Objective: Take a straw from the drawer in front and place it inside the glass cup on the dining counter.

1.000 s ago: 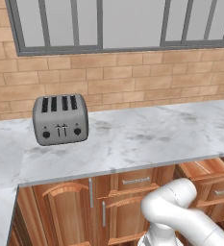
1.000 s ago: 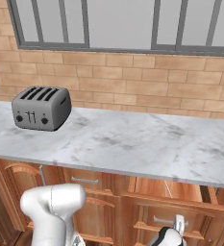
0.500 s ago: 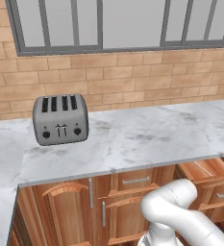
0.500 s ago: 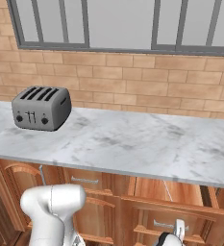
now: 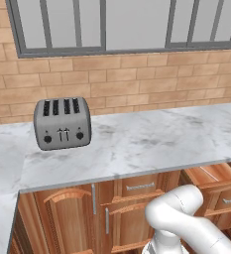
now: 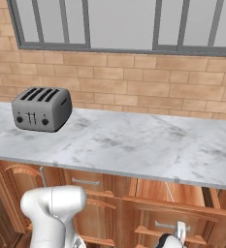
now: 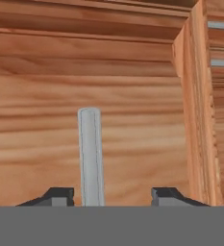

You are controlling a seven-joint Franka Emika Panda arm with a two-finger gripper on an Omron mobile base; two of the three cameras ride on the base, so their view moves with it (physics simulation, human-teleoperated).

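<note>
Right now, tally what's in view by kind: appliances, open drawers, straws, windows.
Appliances: 1, the grey toaster on the marble worktop
Open drawers: 1, the drawer pulled out below the worktop
Straws: 1, a thin straw lying in that drawer
Windows: 1, the grey-framed window above the brick
Total: 4

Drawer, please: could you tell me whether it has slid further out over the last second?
Yes. The drawer sits slightly further out beneath the marble worktop than before.
</note>
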